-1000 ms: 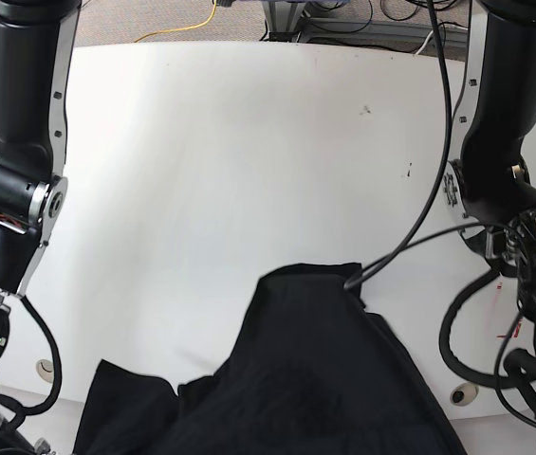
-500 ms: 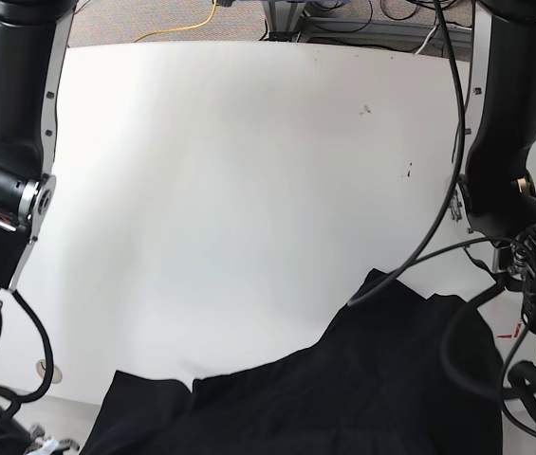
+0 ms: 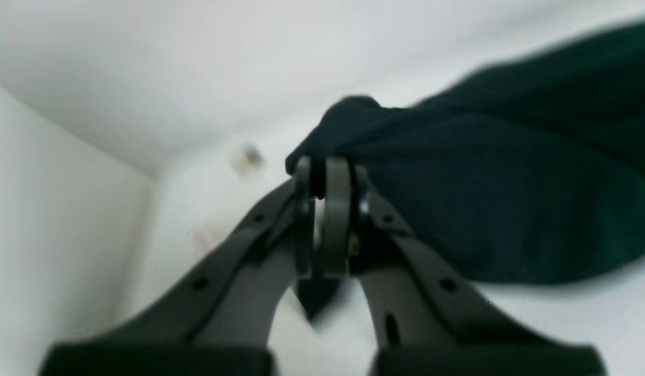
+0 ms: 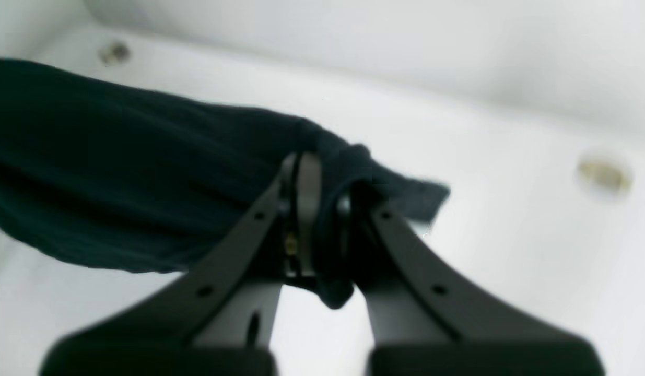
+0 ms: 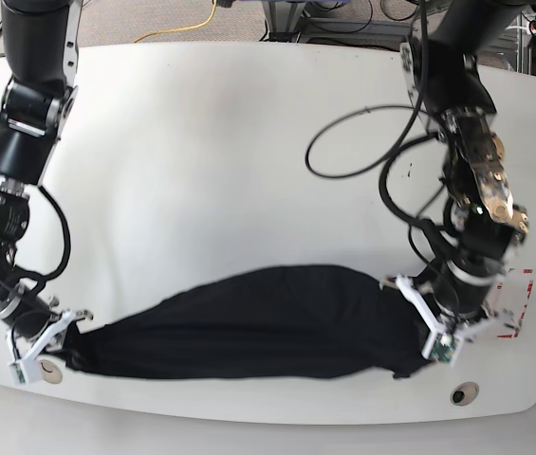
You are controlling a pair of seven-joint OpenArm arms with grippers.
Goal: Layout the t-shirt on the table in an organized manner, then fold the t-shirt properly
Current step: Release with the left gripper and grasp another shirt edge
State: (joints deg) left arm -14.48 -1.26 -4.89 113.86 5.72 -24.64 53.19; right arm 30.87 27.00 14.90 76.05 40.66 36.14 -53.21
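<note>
Since the earlier base view, both arms have swung down and the t-shirt point(image 5: 249, 322) has gone from a broad sheet held up close to the camera to a long band stretched between them. It now hangs over the front of the table point(image 5: 230, 152), the widest thing in view, white and bare behind it. That spread looks meant to pull the cloth taut for laying flat. The black fabric is plain, bunched into lengthwise folds, thicker in the middle and tapering to each end. The left gripper point(image 3: 322, 180) is clenched on 1 gathered corner; the right gripper point(image 4: 314, 180) is likewise clamped on the other bunched end.
</note>
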